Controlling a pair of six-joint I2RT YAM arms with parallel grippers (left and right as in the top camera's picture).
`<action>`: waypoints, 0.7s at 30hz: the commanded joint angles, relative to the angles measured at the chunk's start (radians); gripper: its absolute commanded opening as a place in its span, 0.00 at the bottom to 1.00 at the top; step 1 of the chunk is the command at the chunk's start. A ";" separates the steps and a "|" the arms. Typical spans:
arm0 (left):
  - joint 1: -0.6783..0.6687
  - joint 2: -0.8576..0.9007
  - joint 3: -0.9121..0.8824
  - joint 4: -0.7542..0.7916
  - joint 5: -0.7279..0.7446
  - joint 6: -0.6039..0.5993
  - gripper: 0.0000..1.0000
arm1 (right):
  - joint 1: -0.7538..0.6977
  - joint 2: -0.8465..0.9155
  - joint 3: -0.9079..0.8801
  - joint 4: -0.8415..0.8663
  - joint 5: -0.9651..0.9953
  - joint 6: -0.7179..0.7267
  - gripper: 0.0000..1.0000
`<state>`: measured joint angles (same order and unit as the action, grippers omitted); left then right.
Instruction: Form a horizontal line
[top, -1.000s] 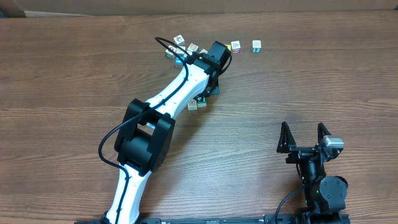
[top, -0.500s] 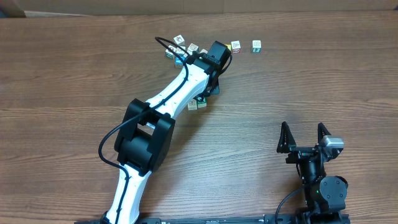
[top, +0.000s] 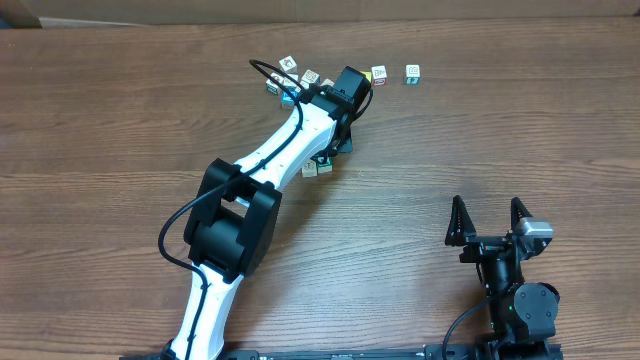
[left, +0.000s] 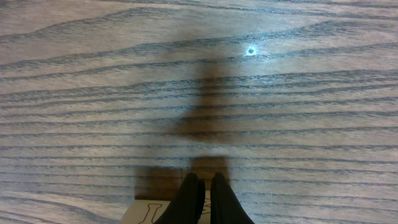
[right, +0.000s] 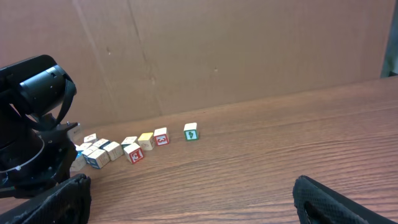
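**Left arm at full reach, fingers closed.** The left gripper (left: 202, 182) points down at the wooden table (top: 520, 120). Its two black fingers are pressed together, with nothing visible between them. In the left wrist view the tips stand over bare wood grain. A pale cube (left: 144, 211) with a black line drawing lies at the frame's bottom edge, just left of the fingers. Whether it touches them cannot be told.

The left arm (top: 290, 135) rises from its base at the near left edge and bends at a black elbow. From there it stretches diagonally to the far middle of the table, with its wrist over the cubes there.

The horizontal line (right: 161, 136) lies along the far side of the table, in front of a cardboard wall (right: 249, 50). From the right wrist it reads as a loose row running leftward toward the arm. A white cube with a green picture stands a little apart at the right end, followed by a red-and-white cube, a yellow one and a white one. From overhead, the two right-hand cubes lie clear of the arm and the wrist partly covers the others.

An irregular cluster of cubes (top: 310, 76) sits just left of the wrist. Two more cubes (top: 310, 168) lie side by side on its near side.

The right gripper (top: 486, 205) sits at the near right corner with its jaws spread wide and empty, well apart from every cube. Its arm is folded low over its base.
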<state>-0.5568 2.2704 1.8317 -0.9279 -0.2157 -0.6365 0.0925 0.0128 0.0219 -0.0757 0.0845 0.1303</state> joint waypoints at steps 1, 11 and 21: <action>-0.011 -0.034 -0.015 -0.003 0.007 -0.014 0.05 | -0.003 -0.010 -0.014 0.003 -0.001 -0.005 1.00; -0.019 -0.034 -0.015 -0.014 0.007 -0.014 0.04 | -0.003 -0.010 -0.014 0.003 -0.001 -0.005 1.00; -0.019 -0.034 -0.015 -0.007 -0.029 -0.014 0.04 | -0.003 -0.010 -0.014 0.003 -0.001 -0.005 1.00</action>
<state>-0.5697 2.2704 1.8317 -0.9421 -0.2146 -0.6365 0.0921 0.0128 0.0219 -0.0761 0.0849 0.1303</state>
